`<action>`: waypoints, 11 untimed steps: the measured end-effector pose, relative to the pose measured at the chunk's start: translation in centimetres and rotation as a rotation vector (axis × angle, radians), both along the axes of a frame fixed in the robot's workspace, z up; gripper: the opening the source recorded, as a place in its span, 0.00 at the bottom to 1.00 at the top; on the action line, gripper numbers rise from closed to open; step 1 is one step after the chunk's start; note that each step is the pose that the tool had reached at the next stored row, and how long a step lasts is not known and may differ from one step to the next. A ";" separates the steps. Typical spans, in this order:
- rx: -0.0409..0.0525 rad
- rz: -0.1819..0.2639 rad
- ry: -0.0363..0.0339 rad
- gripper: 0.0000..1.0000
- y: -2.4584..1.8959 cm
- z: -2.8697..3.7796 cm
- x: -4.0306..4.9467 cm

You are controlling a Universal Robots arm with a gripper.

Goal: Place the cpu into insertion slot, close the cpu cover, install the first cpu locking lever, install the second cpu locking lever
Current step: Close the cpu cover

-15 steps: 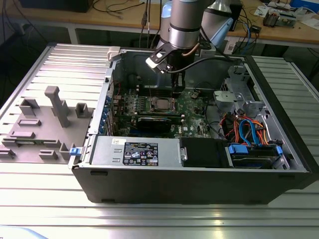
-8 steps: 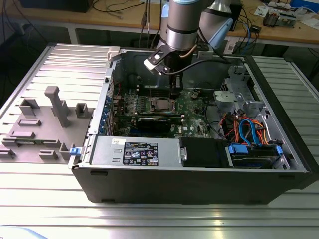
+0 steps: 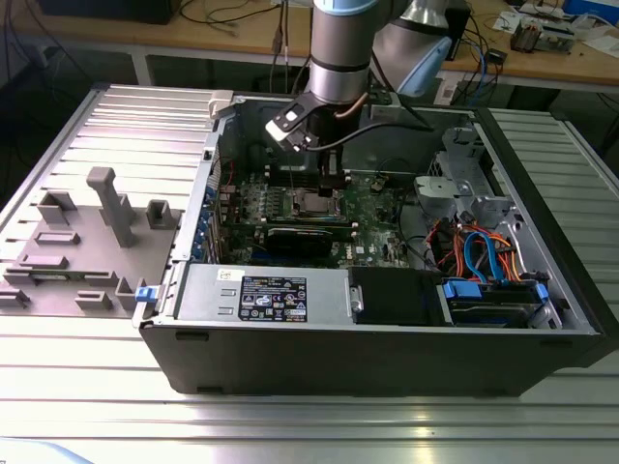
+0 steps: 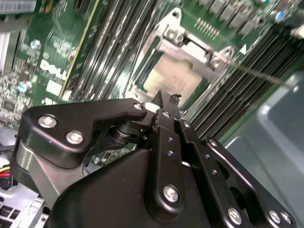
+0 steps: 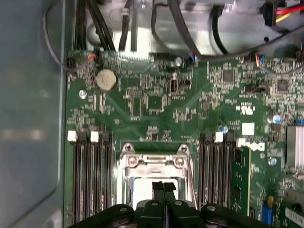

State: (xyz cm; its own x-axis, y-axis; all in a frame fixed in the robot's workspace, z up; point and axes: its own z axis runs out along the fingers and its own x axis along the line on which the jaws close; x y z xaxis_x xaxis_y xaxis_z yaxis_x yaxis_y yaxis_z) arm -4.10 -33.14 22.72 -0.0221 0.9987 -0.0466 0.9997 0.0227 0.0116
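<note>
Your tool [image 5: 164, 186] hangs just over the socket with its two black fingers clenched together, gripping nothing. The small flat square cpu [image 5: 142, 190], pale silver-grey on top, sits in the silver-rimmed square insertion slot [image 4: 147, 52] on the green motherboard [image 5: 156, 109], between the banks of long black memory slots [image 5: 90, 180]. The thin silver cpu cover [image 4: 190, 47] appears to lie flat over it, with the chip showing through the cover's window.

In the second wrist view a thin wire locking lever [image 4: 261, 76] angles away from the socket's corner, so I judge that lever to be unlatched and the step in hand.

Use the clenched fingertips as one blunt pusher. Bear on the lever's wire only, not on the chip top or the cover. Sweep it down and sideways along its own arc so it catches under its hook. Keep the push slow, because the wire will spring back if it slips off the fingers.
</note>
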 end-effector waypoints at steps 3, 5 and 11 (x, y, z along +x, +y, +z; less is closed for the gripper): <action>0.0000 0.000 0.0000 0.11 0.00 -0.23 -0.97; -0.0001 0.000 0.0000 0.11 0.00 -0.35 -1.45; 0.0001 0.000 0.0000 0.11 0.00 -0.93 -3.01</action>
State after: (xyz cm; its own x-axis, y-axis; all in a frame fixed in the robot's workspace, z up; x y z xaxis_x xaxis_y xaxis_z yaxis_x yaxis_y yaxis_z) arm -7.12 -33.14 21.79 -0.0221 0.9987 -0.0466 0.9997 0.0227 0.0116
